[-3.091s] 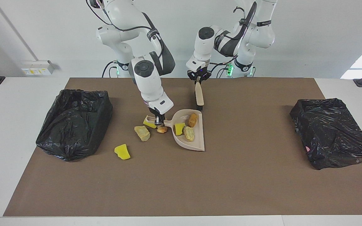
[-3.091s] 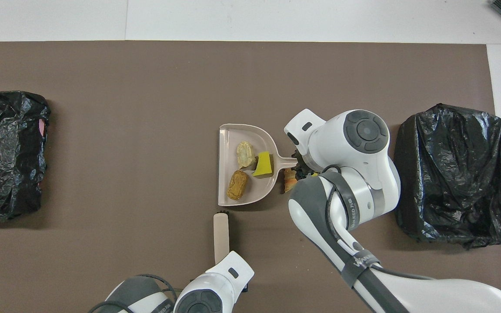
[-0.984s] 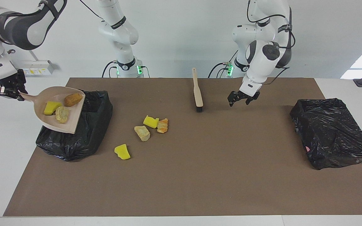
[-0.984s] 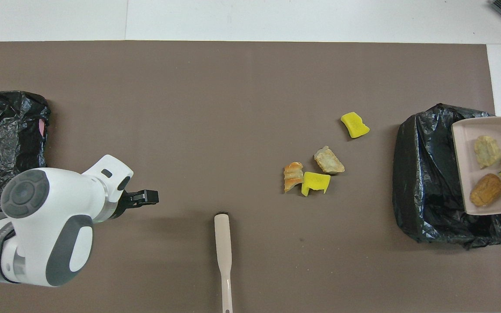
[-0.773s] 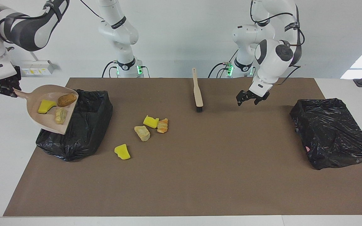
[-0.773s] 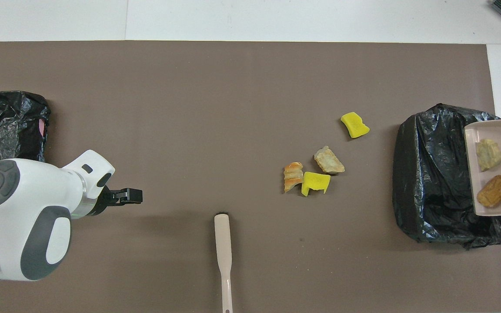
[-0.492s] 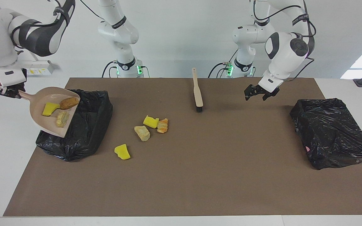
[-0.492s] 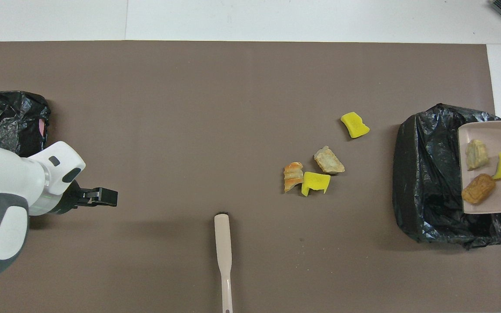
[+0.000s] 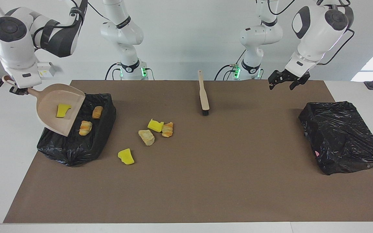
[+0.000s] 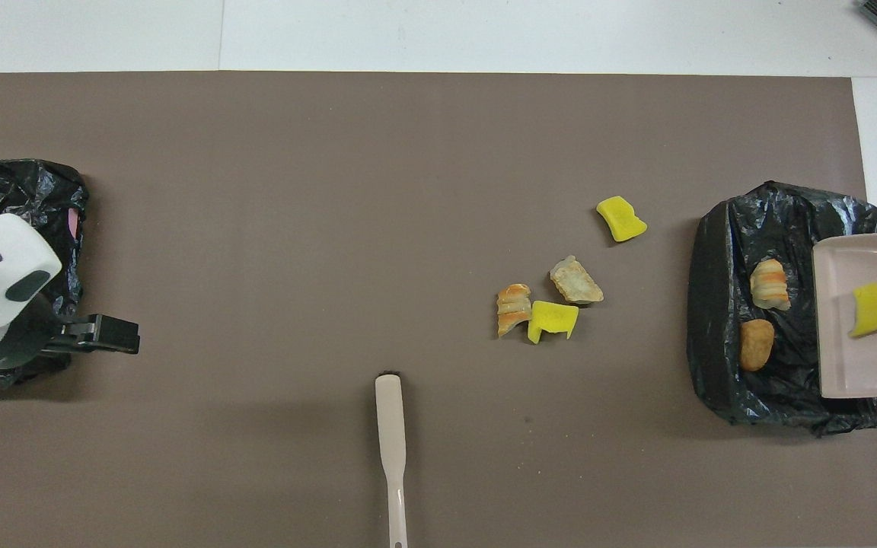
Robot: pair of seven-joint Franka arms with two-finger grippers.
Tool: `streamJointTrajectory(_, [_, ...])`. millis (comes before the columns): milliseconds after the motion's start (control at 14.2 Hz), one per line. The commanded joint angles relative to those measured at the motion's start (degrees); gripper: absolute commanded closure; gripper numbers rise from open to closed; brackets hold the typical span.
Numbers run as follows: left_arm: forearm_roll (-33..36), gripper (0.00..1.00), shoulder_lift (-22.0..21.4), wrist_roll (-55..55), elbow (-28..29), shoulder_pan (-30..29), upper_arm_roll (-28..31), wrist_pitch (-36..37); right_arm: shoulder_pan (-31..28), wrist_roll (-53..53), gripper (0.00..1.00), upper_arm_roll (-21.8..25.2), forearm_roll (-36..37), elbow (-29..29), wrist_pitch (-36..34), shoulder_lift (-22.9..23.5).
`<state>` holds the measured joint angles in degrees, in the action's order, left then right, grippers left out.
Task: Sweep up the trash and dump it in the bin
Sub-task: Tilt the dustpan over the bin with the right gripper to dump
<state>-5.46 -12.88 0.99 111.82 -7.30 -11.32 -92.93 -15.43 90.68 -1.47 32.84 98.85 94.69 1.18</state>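
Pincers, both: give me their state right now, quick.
Left pincer: open, empty, in the air near the bin at the left arm's end.
Right pincer: shut on the dustpan handle, tipping it over the other bin.

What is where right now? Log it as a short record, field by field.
right gripper: shut on the dustpan handle, pan tilted over the bin at the right arm's end
yellow chunk: on the dustpan
bread-like lumps: two, inside the bin
loose scraps: four on the mat, two yellow, two bread-like
brush: lying on the mat, unheld
left gripper: open, empty, raised over the mat beside the other bin
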Motion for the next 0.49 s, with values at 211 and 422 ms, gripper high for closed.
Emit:
streamJointTrajectory(211, [1.1, 0.0, 1.5, -1.3, -14.2, -1.8, 2.3, 8.5, 6.0, -4.3, 1.0, -0.6, 9.6, 0.0, -3.5, -2.8])
streamJointTrajectory(422, [1.1, 0.0, 4.1, -1.2, -18.0, -1.8, 2.3, 8.6, 6.9, -6.5, 1.0, -0.9, 10.1, 0.5, -4.3, -3.4])
